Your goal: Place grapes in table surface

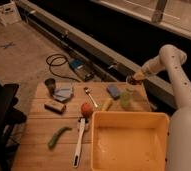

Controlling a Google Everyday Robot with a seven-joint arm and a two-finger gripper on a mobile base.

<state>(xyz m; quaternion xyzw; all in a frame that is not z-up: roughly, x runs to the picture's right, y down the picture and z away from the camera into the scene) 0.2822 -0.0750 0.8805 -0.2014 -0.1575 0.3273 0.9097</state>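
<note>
While the pincer (133, 79) hangs over the far right edge of the plank surface (39, 135), it is clamped around the grapes (130, 80), a small dark reddish bunch held clear of the wood. Just below them sits a pale green lump (125, 98). Nearer stands a yellow tub (129, 142), with a red-orange fruit (86, 109) to its left.

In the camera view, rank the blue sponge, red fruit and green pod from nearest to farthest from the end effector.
The end effector hovers over the table's far right edge.
1. Blue sponge: just left of it in view, at the far edge.
2. Red fruit: mid-table.
3. Green pod: near left part.
</note>
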